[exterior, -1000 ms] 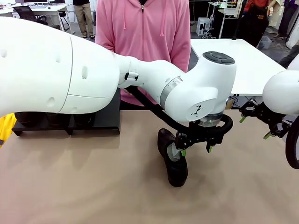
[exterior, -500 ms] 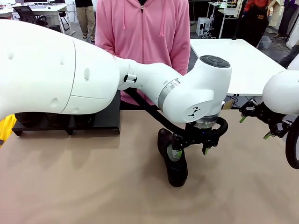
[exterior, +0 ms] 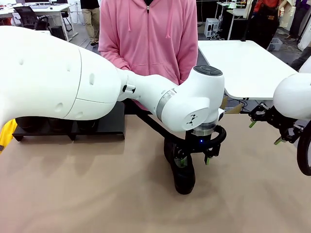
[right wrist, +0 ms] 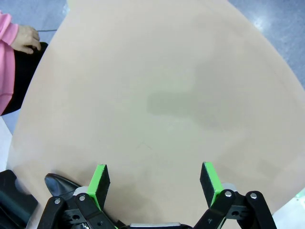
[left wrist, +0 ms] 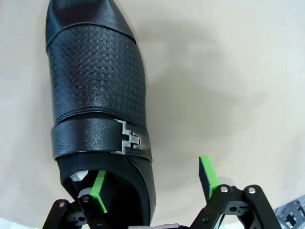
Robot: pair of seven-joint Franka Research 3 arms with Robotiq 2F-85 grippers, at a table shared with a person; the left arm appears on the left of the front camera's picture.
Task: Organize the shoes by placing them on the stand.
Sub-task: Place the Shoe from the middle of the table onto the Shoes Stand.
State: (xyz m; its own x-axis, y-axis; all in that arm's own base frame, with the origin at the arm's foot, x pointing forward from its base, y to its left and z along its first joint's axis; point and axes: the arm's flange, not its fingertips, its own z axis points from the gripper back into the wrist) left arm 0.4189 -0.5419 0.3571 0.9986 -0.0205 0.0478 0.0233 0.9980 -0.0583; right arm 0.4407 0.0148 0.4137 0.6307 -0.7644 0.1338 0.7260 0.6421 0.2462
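Near half of the counter [exterior: 97,194] is wide open, plenty of room to sweep through. Middle is blocked by the shoe [exterior: 183,174], with the left tool [exterior: 194,158] spread over its heel end. Far left, the stand [exterior: 104,127] sits behind the big left arm [exterior: 73,77]. Person [exterior: 148,43] lines the far edge. Right tool [exterior: 265,131] hangs spread at the right edge.

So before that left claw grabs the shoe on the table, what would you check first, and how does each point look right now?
1. Left gripper open: ok.
2. Fingers astride the shoe's side wall: ok, one green pad inside the opening, the other outside.
3. Grip made: not ok, the jaws aren't closed yet.
4. Right gripper out of the way: ok, open over bare table.
5. Person's hand clear of the shoe: ok, at the far table edge.
6. Free spot on the stand: cannot tell, the arm hides it.
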